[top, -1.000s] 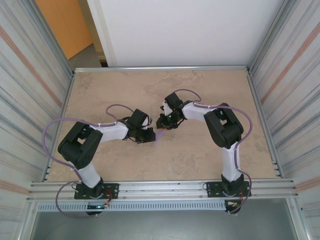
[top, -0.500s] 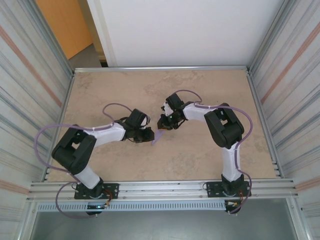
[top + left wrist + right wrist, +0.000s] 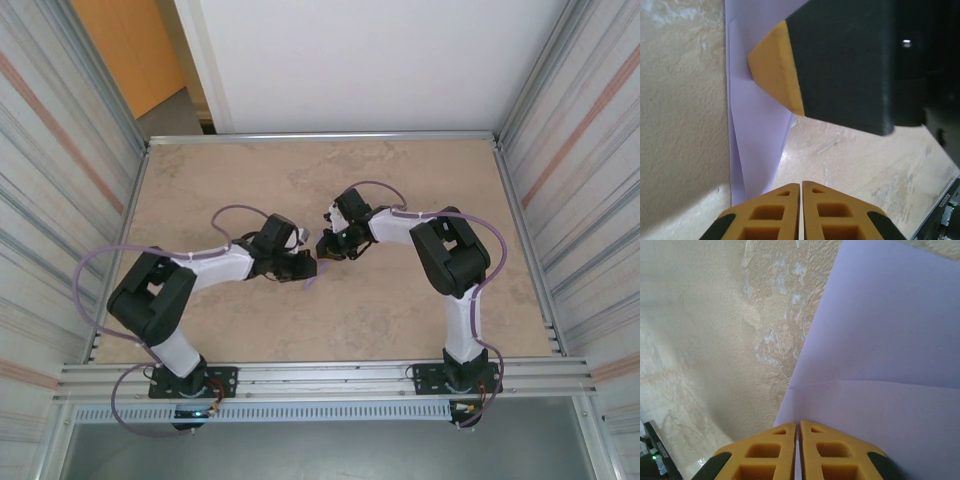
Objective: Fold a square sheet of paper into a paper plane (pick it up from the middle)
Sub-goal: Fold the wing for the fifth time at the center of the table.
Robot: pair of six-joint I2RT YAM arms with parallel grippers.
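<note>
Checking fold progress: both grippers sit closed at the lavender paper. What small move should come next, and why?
Probably press the left gripper along the crease to sharpen it: the paper looks only partly folded, and the right gripper, shut, sits at its edge to steady it.

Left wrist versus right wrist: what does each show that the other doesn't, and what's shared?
Left wrist: the left gripper at a narrow, tapering fold of the lavender paper, the other arm's yellow fingertip at its far end. Right wrist: the right gripper at a broad face of that paper crossed by one crease. Both: the beige table, the paper, and yellow fingers closed together at the bottom edge.
</note>
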